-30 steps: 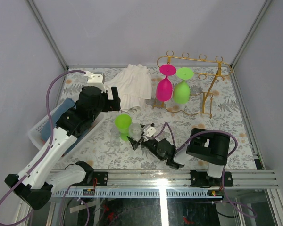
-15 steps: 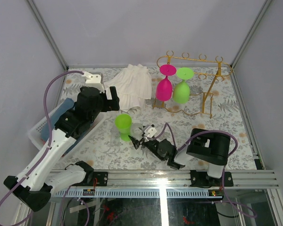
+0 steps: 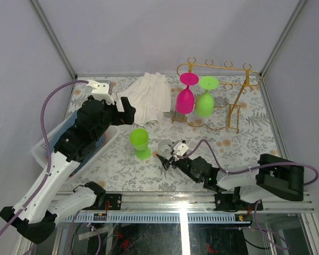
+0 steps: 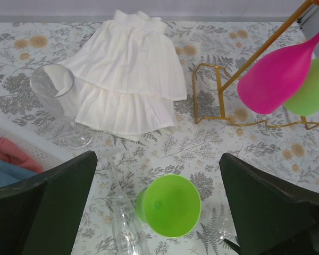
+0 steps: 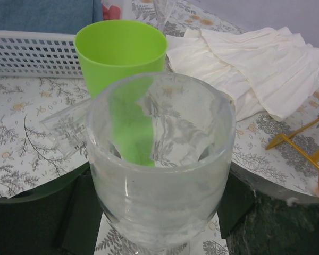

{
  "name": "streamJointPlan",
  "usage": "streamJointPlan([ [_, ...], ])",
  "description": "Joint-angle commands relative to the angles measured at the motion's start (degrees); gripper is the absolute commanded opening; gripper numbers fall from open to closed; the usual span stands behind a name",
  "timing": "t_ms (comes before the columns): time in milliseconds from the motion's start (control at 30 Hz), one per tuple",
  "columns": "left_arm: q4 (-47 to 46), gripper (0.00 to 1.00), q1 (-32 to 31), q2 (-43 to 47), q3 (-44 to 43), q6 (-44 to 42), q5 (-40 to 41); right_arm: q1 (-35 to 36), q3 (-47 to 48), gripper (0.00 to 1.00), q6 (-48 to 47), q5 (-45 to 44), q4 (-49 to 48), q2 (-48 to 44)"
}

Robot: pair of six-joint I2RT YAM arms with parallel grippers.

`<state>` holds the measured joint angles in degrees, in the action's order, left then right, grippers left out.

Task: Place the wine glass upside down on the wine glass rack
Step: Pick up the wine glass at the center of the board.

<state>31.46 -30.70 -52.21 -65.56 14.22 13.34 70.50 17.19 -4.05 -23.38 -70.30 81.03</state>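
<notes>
Overhead, the right gripper (image 3: 167, 158) pinched the clear wine glass (image 3: 165, 146) at lower centre, well apart from the wine glass rack (image 3: 218, 68) at upper right (a pink glass (image 3: 185, 100) hung there). The left wrist view showed the left gripper (image 4: 158, 155) spread and empty. The right wrist view put the bowl mid-frame, rim toward the top. This looked like the pickup step, and the next move would call for lifting, inverting and threading the stem onto a free rail.

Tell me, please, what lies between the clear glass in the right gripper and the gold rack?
Only bare tabletop separates the clear glass from the gold rack, as the top view shows.
</notes>
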Motion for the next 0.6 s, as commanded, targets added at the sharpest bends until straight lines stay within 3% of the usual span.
streamJointPlan([
  [0, -0.82, 1.0, 0.35, -2.94, -4.97, -1.71, -6.08, 0.19, 0.93, 0.15, -0.75, -1.65, 15.63, -9.37],
  [133, -0.32, 1.0, 0.42, -4.3, -6.86, -0.43, -11.88, 0.16, 1.0, 0.0, -0.48, -1.9, 26.7, -16.5],
  [367, -4.05, 1.0, 0.4, -3.26, -4.26, 3.14, -14.33, 0.16, -0.88, 0.0, 1.41, -5.27, 34.59, -31.3],
  [567, -9.29, 1.0, -2.06, -4.4, -1.0, 9.2, -23.06, 0.16, -3.37, 0.0, 2.38, -7.56, 35.0, -42.91],
])
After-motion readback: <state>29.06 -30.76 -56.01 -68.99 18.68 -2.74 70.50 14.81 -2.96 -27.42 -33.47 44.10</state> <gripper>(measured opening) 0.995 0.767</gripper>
